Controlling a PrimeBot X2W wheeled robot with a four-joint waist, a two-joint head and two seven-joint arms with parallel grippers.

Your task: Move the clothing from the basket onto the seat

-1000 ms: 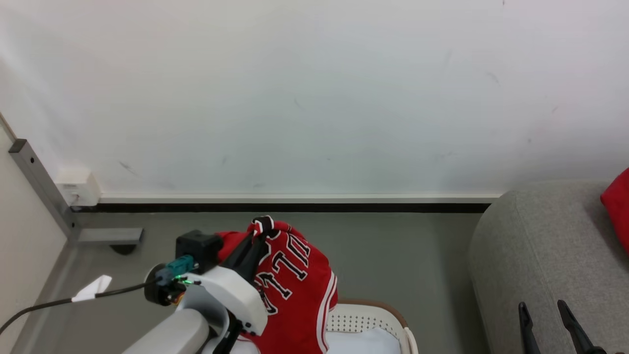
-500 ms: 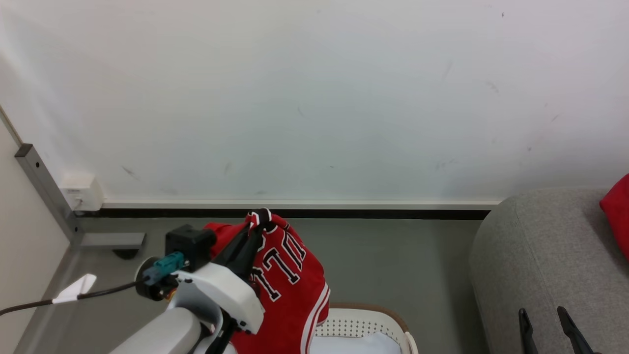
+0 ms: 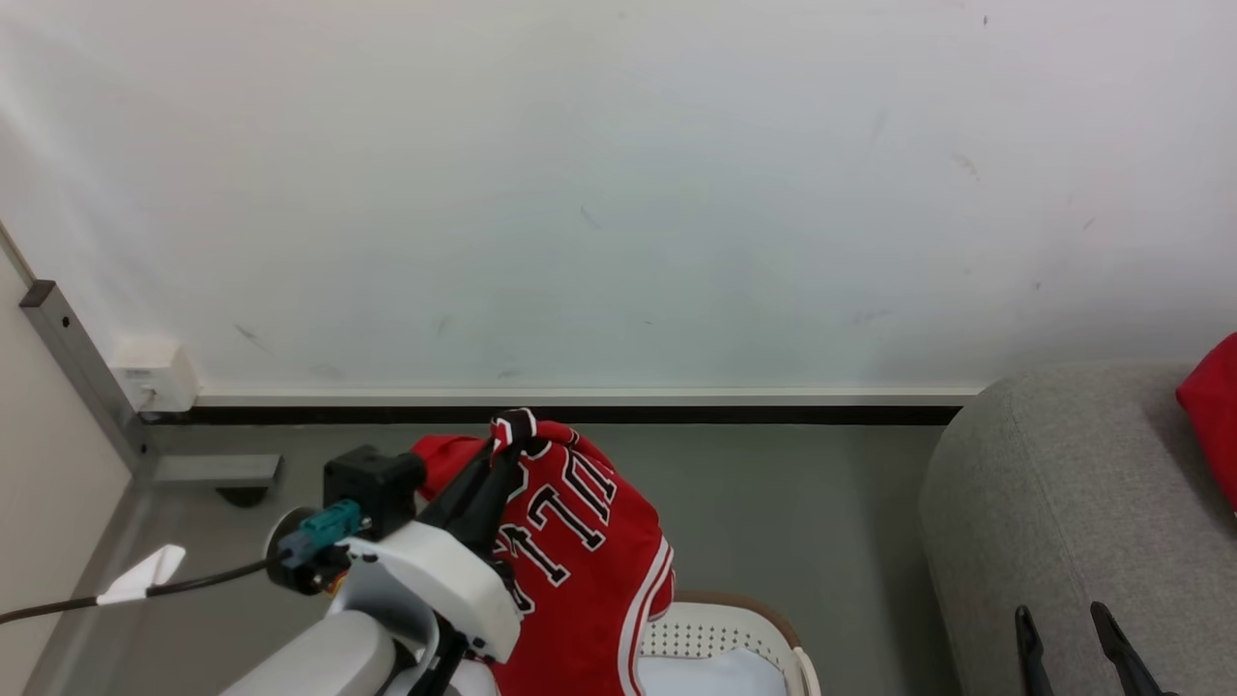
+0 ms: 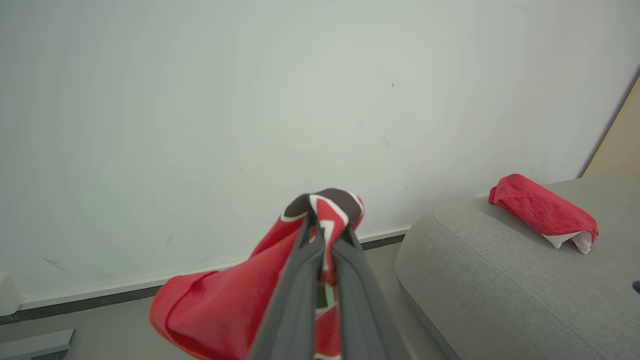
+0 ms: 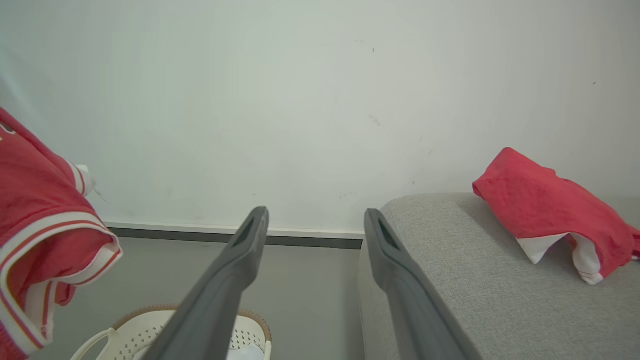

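Left end effector (image 3: 508, 437) clamps jersey (image 3: 589, 551) over basket (image 3: 720, 630); sofa (image 3: 1063, 503) rightward, floor (image 3: 792, 512) between.

Bright, even, soft light; sharp pictures, wrist views slightly bowed.

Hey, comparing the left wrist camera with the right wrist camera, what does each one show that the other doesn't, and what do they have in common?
Left wrist view: the left gripper shut on the trimmed edge of the red jersey, and a tan panel at the right edge.
Right wrist view: the right gripper open with nothing between its fingers, and the basket low in the frame.
Shared: the hanging jersey, the grey sofa with a second red garment lying on it, and the white wall.
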